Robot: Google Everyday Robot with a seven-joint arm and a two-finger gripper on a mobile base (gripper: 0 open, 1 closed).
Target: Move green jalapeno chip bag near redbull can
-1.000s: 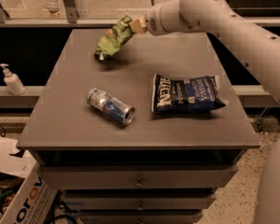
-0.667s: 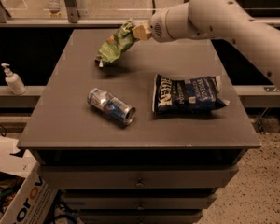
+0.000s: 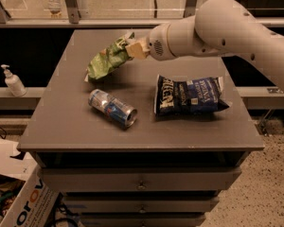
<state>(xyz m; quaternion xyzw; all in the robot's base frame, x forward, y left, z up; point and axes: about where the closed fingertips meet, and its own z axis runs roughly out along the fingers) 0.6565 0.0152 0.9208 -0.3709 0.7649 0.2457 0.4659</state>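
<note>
The green jalapeno chip bag (image 3: 107,59) is crinkled and light green, held tilted above the table's back left, its lower end near the table top. My gripper (image 3: 134,48) is shut on the bag's upper right end. The redbull can (image 3: 112,108) lies on its side on the grey table (image 3: 61,126), just in front of and below the bag, apart from it. My white arm reaches in from the upper right.
A larger dark-blue chip bag (image 3: 189,95) lies flat on the table's right half. A white pump bottle (image 3: 12,81) stands on a ledge to the left. A cardboard box (image 3: 19,200) sits on the floor at lower left. Drawers are below the table top.
My gripper has carried the green bag forward and slightly to the left, from the table's back edge to just behind the can. The can and blue bag have not moved.
</note>
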